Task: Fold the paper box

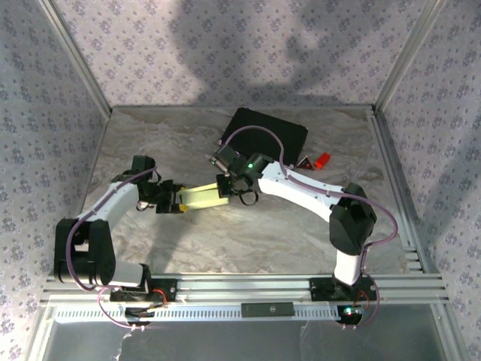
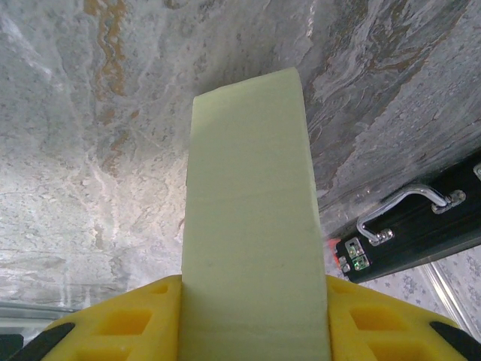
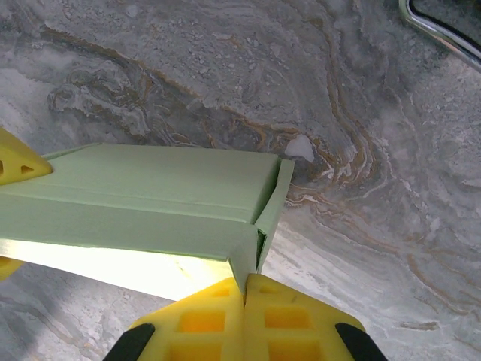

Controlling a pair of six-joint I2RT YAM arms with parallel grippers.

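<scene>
**While both grippers hold the box (image 1: 201,197): end-flap step in hand**

Box is mid-table (image 1: 225,241), spanned between the two arms, in front of the black case (image 1: 267,135) and apart from it. It looks lifted off the surface, though I can't confirm that.

Left gripper (image 2: 255,323): jaws part-way apart and clamped across the box's width at its left end, one yellow finger on each side wall.

Right gripper (image 3: 244,301): jaws together, apparently pinching the thin edge of the end flap (image 3: 272,203) at the box's right end. The card runs straight down into the seam between the fingertips.

Step, my read: the body is already formed into a long sleeve. The right end is open, with its flap standing off the opening, so that end is being closed.

Next move needs:
- left grip firm, as the anchor
- right wrist swings the flap about its crease toward the opening
- tab lined up with the slot before pushing
- light force, since thin card buckles or tears at the pinch

Can't see the left end's flaps from here.
</scene>
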